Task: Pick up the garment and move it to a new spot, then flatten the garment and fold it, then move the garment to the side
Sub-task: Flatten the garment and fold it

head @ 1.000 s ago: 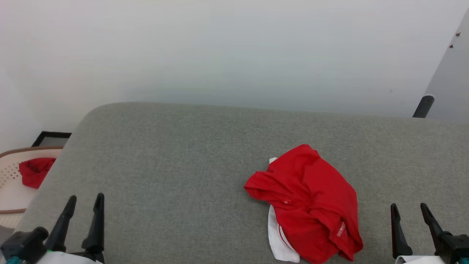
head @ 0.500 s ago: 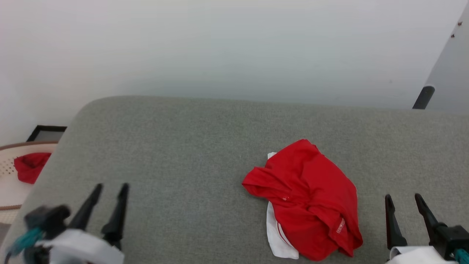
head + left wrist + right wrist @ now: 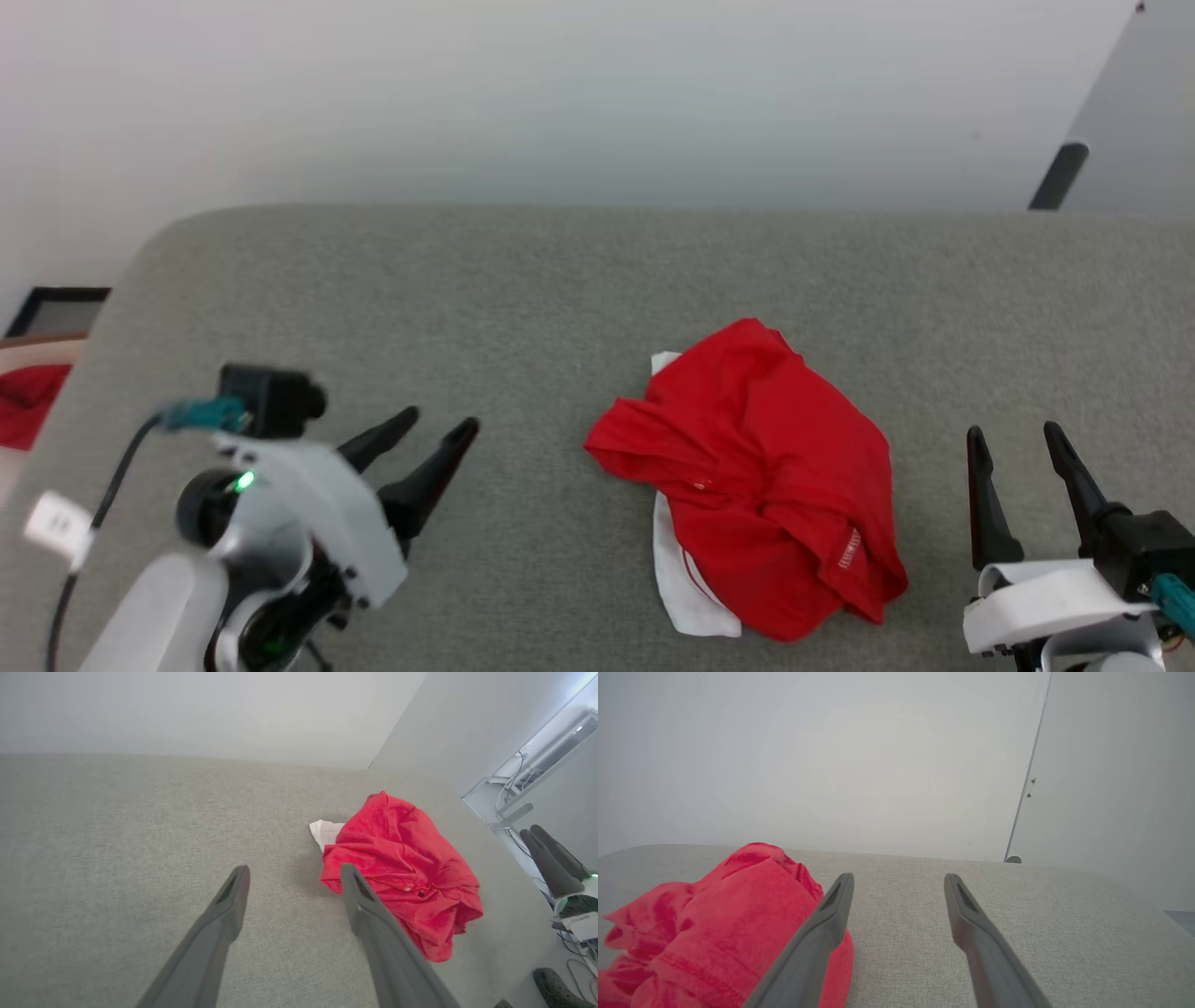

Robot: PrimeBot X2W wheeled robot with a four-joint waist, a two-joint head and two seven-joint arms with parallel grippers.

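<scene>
On the grey upholstered surface (image 3: 373, 308), right of centre, the garment (image 3: 766, 467) lies in a crumpled heap. Soft, light and limp, it should sag when lifted; its raised left fold looks graspable. Red cloth, with white sleeve fabric peeking out at near and far left. Flanking it, the left gripper (image 3: 441, 418) and right gripper (image 3: 1015, 431) stand spread wide, empty.

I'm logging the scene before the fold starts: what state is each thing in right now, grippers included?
garment: crumpled heap on the grey padded surface, white part poking out, not gripped.
left gripper: open, empty, aimed toward the garment, apart from it.
right gripper: open, empty, beside the garment, not touching.
small red cloth: bunched, off the surface at the left.
</scene>
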